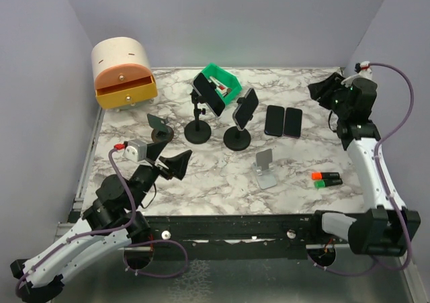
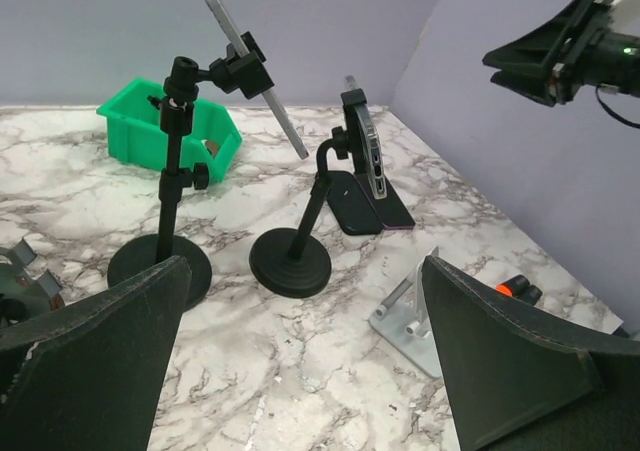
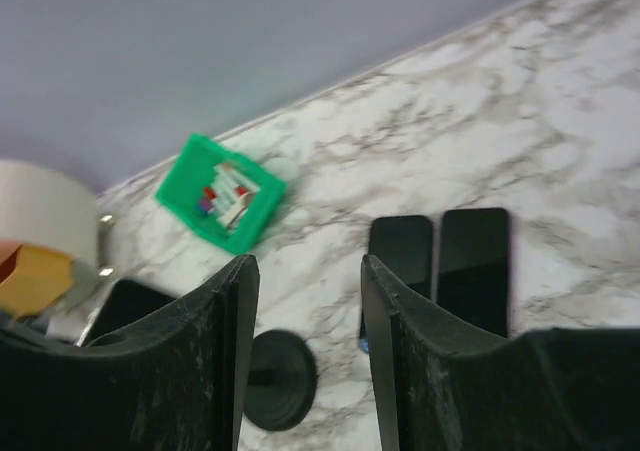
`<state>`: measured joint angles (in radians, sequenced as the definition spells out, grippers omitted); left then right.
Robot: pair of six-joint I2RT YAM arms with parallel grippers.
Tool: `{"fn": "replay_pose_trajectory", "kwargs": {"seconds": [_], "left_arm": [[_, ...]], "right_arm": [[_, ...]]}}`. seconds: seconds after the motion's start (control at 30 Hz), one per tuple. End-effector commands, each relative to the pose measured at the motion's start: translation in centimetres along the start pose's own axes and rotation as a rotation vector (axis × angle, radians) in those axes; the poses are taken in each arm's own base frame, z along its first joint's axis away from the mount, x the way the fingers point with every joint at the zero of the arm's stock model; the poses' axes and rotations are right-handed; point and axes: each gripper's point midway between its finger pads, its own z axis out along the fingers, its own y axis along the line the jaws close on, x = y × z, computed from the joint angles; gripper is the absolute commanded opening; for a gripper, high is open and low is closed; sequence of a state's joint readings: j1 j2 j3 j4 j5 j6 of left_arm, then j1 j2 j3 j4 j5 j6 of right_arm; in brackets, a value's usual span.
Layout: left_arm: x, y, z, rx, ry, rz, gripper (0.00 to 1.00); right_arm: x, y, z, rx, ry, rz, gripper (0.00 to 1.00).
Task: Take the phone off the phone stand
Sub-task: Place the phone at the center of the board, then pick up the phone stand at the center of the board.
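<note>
The dark slab phone (image 2: 372, 156), upright on the shorter black round-foot stand (image 2: 290, 261), lies ahead of the open left fingers (image 2: 500, 361) (right fingers (image 3: 190, 371) open too).

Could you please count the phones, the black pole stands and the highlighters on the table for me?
Phones: 4 (2 clamped in stands, 2 lying flat)
Black pole stands: 2
Highlighters: 2 (1 orange-capped, 1 green-capped)
Total: 8
</note>
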<state>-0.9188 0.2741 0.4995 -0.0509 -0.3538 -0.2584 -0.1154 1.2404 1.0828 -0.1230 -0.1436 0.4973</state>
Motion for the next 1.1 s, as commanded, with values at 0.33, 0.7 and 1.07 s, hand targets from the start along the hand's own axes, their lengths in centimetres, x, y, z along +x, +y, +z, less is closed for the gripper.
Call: {"fn": "replay_pose_trajectory", "kwargs": {"seconds": [0.33, 0.7, 1.07], "left_arm": [[0.1, -3.0, 0.0, 0.151, 0.008, -0.065, 0.99], [11.9, -7.9, 1.6, 0.284, 0.378, -0.376, 0.86], [16.0, -10.2, 4.3, 0.245, 0.312, -0.313, 0.86]], "right_arm": [[11.8, 5.3, -13.8, -0.380, 0.094, -0.008, 0.48], [15.5, 3.4, -17.0, -0.338, 0.153, -0.053, 0.47], [17.1, 3.6, -17.1, -0.364, 0.198, -0.005, 0.46]]}}
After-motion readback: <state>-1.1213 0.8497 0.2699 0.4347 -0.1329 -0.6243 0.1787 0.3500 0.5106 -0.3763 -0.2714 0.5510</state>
